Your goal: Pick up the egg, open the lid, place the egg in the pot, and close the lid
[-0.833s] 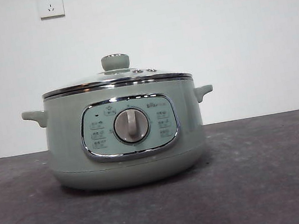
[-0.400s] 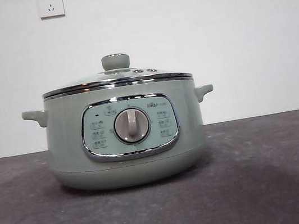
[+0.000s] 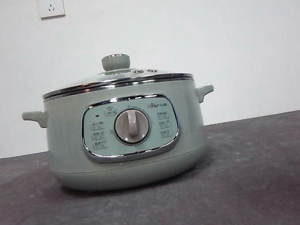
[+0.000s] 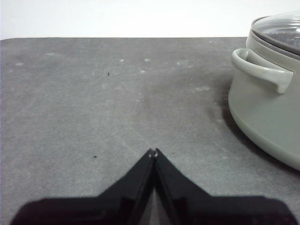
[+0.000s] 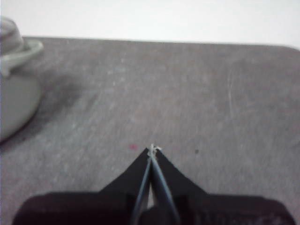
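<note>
On the grey table [image 3: 275, 184] stands the sage-green pot [image 3: 127, 150], its glass lid [image 3: 117, 79] seated on the rim. Beside the pot, one on each side, the left gripper [image 4: 153, 152] and right gripper [image 5: 152, 150] hover with jaws pressed together, holding nothing. No egg is visible.

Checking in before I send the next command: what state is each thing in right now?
lid: closed, seated on the pot.
pot: upright on the table, dial pointer vertical.
egg: not visible in any view.
left gripper: shut, empty, above bare table beside the pot.
right gripper: shut, empty, on the pot's other side.
</note>
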